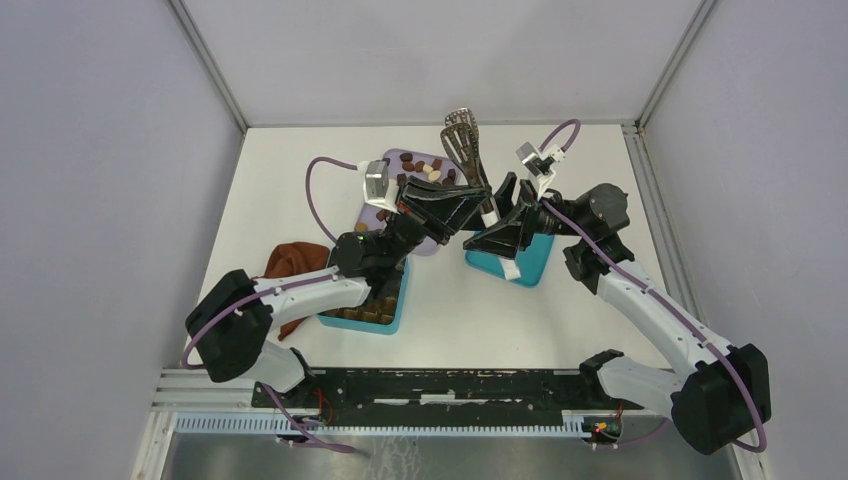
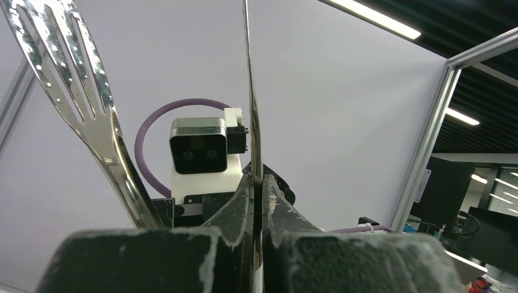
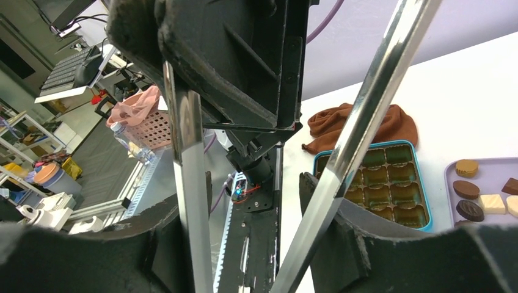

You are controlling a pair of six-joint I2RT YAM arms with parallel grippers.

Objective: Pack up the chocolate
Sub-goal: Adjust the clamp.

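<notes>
Nearest the lens in its own wrist view, the left gripper is pressing its black fingers fully together on one thin leg of the slotted stainless-steel serving tongs, the other leg splaying free to the side; the right gripper is standing about half open astride both shiny legs, each seeming to lie against a pad, so it is probably squeezing the tool; the small brown and cream chocolate pieces are lying on the lilac plastic tray, just beside the teal box with a brown gridded insert, whose visible cells are looking unfilled; these sweets are likely handling as light, rigid yet brittle and smooth, so the tong tips should be closing gently across a piece's flat sides, since round ones may be squirting out.
</notes>
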